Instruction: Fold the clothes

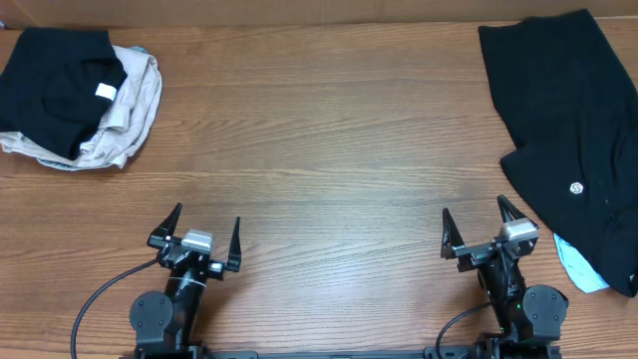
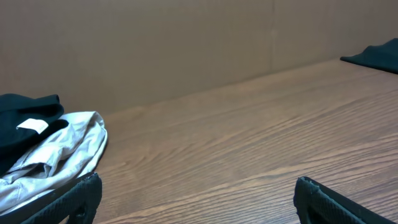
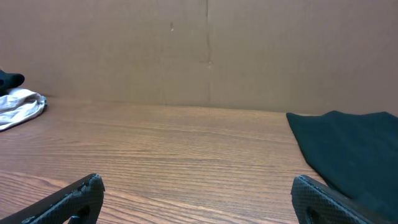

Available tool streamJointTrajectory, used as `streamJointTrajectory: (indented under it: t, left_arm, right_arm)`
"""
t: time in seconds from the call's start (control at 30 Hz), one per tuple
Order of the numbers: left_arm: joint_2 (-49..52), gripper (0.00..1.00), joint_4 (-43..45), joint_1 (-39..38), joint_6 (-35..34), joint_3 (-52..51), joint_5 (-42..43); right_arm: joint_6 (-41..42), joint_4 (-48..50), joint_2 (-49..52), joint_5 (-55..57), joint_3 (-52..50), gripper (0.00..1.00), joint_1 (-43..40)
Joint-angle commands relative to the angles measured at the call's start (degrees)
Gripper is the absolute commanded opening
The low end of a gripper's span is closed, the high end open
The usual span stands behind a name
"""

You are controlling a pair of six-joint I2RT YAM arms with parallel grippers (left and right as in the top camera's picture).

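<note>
Left gripper (image 1: 207, 214): jaws spread wide, nothing between them. Right gripper (image 1: 474, 205): the same, wide open and empty. Both hang well above bare table (image 1: 329, 130), well apart from each other.

Arms: both folded low at the near table edge, grippers pointing straight ahead across the wood. Their bases are cut off at the bottom of the overhead view. The wrist views catch only dark fingertips in the lower corners.

Just right of the right gripper: light-blue garment (image 1: 576, 261), only one corner showing, the rest hidden under the large black garment (image 1: 568, 130).

The large black garment lies ahead and to the right of the right gripper, rumpled, with its white round logo (image 1: 575, 187) face up. Its right side runs out of frame.

Far ahead and left of the left gripper: small black garment (image 1: 55, 85) with a white tag (image 1: 105, 93), lying on a crumpled beige garment (image 1: 125, 115) that it partly hides. Cannot tell how many pieces are in the pile.

Beyond the table: cardboard wall (image 3: 205, 50).
</note>
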Motion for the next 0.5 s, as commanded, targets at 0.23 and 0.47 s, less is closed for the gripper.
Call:
streamJointTrajectory:
  t: [0.23, 0.47]
  left_arm:
    - [-0.7, 1.0, 0.3, 0.4, -0.5, -0.3, -0.4]
    - [-0.7, 1.0, 0.2, 0.4, -0.6, -0.3, -0.6]
  right_arm:
    - [0.0, 0.3, -0.6, 0.0, -0.6, 1.0, 0.3]
    - [-0.1, 0.3, -0.6, 0.0, -0.6, 1.0, 0.3]
